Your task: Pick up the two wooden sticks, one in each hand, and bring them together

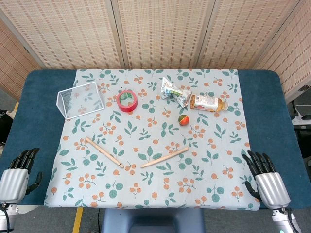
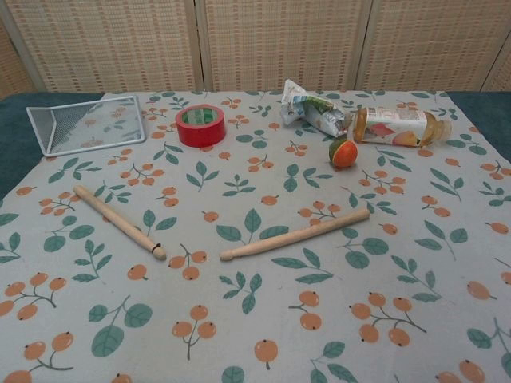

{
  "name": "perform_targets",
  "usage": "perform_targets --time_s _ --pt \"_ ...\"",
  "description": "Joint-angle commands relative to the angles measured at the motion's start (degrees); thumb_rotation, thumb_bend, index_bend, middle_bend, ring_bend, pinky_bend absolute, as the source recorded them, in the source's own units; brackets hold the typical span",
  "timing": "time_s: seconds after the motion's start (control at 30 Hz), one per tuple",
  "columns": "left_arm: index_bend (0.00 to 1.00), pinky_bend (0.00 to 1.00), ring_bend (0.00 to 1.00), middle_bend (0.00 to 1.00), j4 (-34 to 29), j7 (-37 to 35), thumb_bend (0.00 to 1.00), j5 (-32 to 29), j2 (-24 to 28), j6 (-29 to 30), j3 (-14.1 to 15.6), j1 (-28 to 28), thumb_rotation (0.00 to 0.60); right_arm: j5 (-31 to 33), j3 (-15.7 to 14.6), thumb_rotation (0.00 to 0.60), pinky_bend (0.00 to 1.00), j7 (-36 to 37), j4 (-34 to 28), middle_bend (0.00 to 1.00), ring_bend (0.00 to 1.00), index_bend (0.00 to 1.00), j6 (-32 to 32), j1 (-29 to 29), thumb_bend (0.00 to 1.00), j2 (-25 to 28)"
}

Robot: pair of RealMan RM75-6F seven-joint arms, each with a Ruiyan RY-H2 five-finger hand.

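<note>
At the near corners of the table [image 1: 29, 97] I am keeping both hands raised, each holding nothing with its fingers apart and pointing away from me. I am seeing the left hand [image 1: 19, 172] hovering off the near left edge of the patterned cloth [image 1: 214, 145], and the right hand [image 1: 265, 175] hovering at the cloth's near right corner.

Ahead of the left hand and toward the middle, the left wooden stick [image 1: 104, 152] is lying flat on the cloth, angling away from me toward the left. Ahead of the right hand and well toward the middle, the right wooden stick [image 1: 164, 157] is lying flat too, angling away toward the right. Their near ends are pointing at each other, close but apart.

Farther out beyond the sticks I am seeing a small orange-and-green ball [image 1: 183, 120], a bottle [image 1: 208, 103] lying on its side, a crumpled wrapper [image 1: 174, 91] touching it, a red tape roll [image 1: 127, 100], and a wire mesh tray [image 1: 80, 99] far beyond the left hand.
</note>
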Motion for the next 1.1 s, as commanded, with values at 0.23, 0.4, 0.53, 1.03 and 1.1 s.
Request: perform_targets --time_s 0.23,0.4,0.53,1.03,1.1 --pt "0.05 0.25 0.07 0.09 1.19 0.36 0.47 3.82 -2.50 -4.82 1.11 -3.91 0.600 -0.21 0.10 0.600 0.00 0.44 0.00 0.00 0.00 0.00 0.02 0.11 0.30 -0.10" --pt "0.06 0.26 0.20 0.12 4.44 1.51 0.48 4.18 -5.91 -13.14 0.07 -10.10 0.600 -0.22 0.83 0.600 0.00 0.27 -0.06 0.00 0.00 0.00 1.53 -0.26 0.30 0.05" --pt "0.09 0.27 0.27 0.16 8.01 2.75 0.48 3.83 -9.54 -18.88 -1.07 -14.79 0.600 0.64 1.40 0.600 0.00 -0.34 -0.31 0.00 0.00 0.00 1.75 -0.41 0.30 0.19" --pt "0.23 0.29 0.38 0.22 29.15 3.33 0.48 6.63 -23.34 -23.18 -0.57 -23.94 0.600 2.68 1.66 0.600 0.00 -1.52 -0.64 0.00 0.00 0.00 -1.95 1.06 0.30 0.30" --pt "0.22 0.29 0.38 0.22 31.24 2.48 0.48 6.93 -24.46 -22.88 -0.18 -24.42 0.600 2.86 1.58 0.600 0.00 -1.69 -0.62 0.00 0.00 0.00 -2.24 1.11 0.30 0.20"
